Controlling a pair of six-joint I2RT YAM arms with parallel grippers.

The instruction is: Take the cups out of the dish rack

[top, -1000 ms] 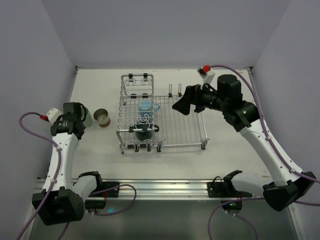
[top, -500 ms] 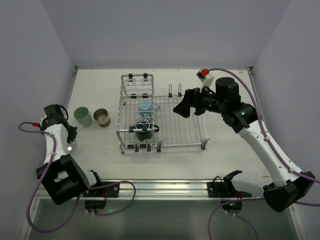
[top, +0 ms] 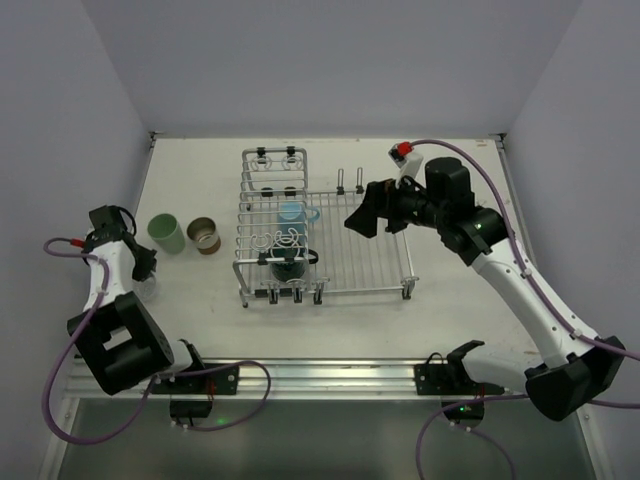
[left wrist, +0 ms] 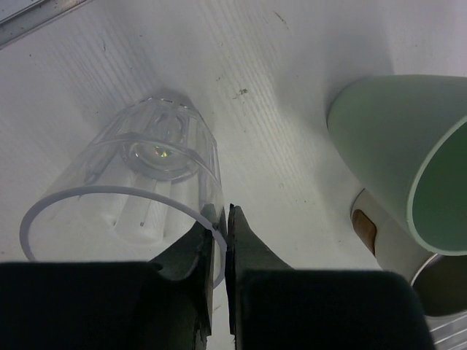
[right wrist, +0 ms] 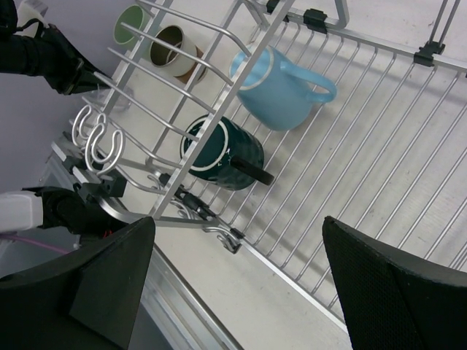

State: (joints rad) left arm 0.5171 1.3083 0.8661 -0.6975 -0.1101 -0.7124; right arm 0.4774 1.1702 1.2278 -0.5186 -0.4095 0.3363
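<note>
My left gripper (top: 141, 268) is at the table's far left, shut on the rim wall of the clear glass (left wrist: 146, 189), one finger inside and one outside (left wrist: 222, 226). The glass stands on the table left of the pale green cup (top: 167, 234) (left wrist: 408, 175) and the brown cream-lined cup (top: 206, 236) (left wrist: 372, 230). The silver dish rack (top: 370, 262) (right wrist: 408, 146) holds the light-blue mug (top: 293, 214) (right wrist: 281, 87) and the dark teal cup (top: 288, 266) (right wrist: 226, 153), both standing. My right gripper (top: 364, 215) (right wrist: 241, 284) is open and empty above the rack's flat grid.
The rack's raised section with cup loops (top: 275, 170) stands at its left. Two short upright posts (top: 350, 181) stand at the rack's back edge. Walls close in the white table (top: 460, 290) on three sides. A metal rail (top: 330, 375) runs along the near edge.
My left arm has lowered beside the pale green cup, uncovering that cup. My right gripper has lowered slightly over the rack.
</note>
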